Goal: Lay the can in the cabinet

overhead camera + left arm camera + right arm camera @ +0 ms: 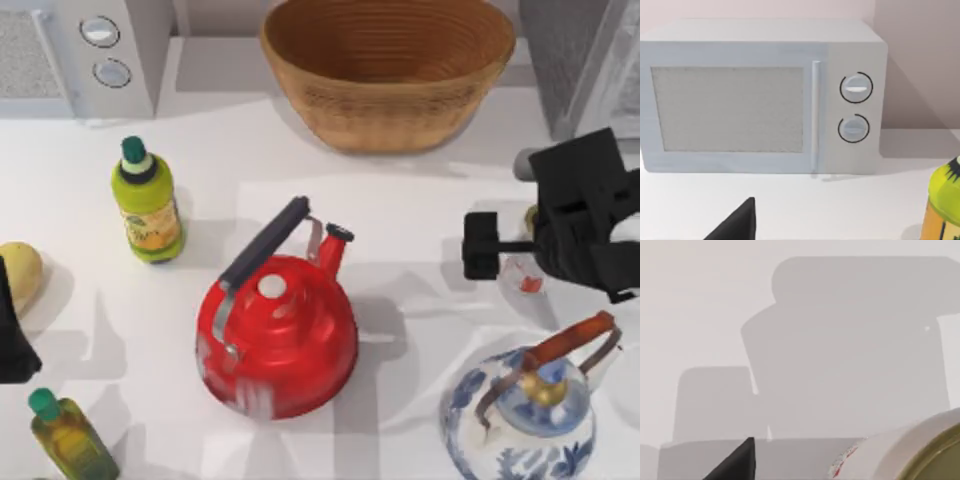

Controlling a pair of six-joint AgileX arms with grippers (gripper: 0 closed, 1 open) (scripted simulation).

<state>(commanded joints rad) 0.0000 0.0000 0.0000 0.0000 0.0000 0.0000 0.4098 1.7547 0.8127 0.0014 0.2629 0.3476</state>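
Right arm (585, 215): matte black, blocky angular housing, grey cylindrical stub at top edge.

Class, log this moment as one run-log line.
right claw: over can, right side | left arm: parked, left edge | cabinet: can not yet inside

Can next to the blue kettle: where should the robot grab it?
Likely the can's round white side, across its middle, from above, where the right gripper hovers; the blue kettle crowds it sideways. Left gripper idles far left.
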